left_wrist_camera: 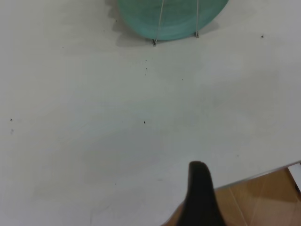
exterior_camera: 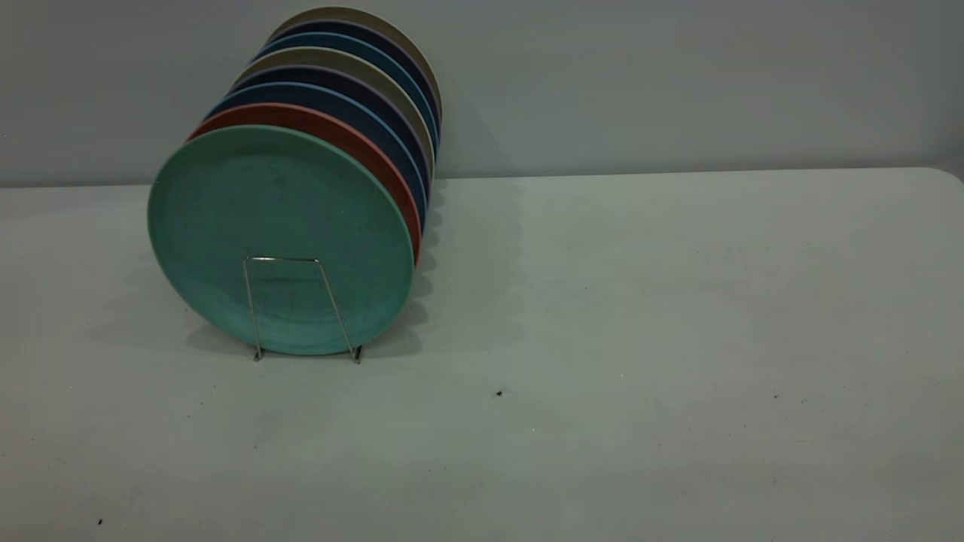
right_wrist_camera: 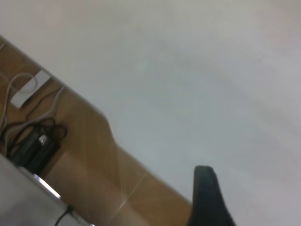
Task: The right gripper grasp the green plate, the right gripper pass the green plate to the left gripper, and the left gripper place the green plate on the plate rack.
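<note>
The green plate stands upright at the front of the plate rack, whose thin wire loop crosses its lower face. The plate's lower edge and the rack's wire legs also show far off in the left wrist view. Neither gripper shows in the exterior view. A dark part of my left gripper hangs over the table's near edge, well away from the plate. A dark part of my right gripper hangs over another table edge, with no plate in that view. Neither gripper holds anything that I can see.
Behind the green plate stand a salmon-pink plate, dark blue plates and beige plates in a row. The white table stretches to the right. Wooden floor lies past the table edge, with a power strip and cables.
</note>
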